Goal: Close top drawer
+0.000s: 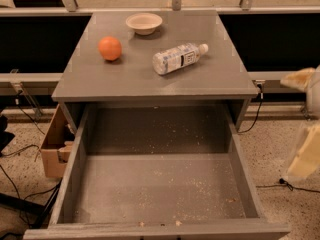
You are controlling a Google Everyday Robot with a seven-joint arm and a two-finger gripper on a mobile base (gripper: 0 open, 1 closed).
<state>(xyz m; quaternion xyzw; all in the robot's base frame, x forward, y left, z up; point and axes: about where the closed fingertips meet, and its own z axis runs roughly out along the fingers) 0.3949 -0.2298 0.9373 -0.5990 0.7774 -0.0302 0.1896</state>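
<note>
The top drawer is a wide, deep grey wooden drawer. It stands pulled far out of the grey cabinet toward me, and pale crumbs speckle its inner floor. Its front edge runs along the bottom of the view, and its black handle is out of view below. My gripper is a pale cream, blurred shape at the right edge. It hangs outside the drawer's right wall, at about mid-height, apart from the drawer.
On the cabinet top lie an orange, a small white bowl and a plastic bottle on its side. A cardboard box stands on the floor left of the cabinet. Cables run over the speckled floor on both sides.
</note>
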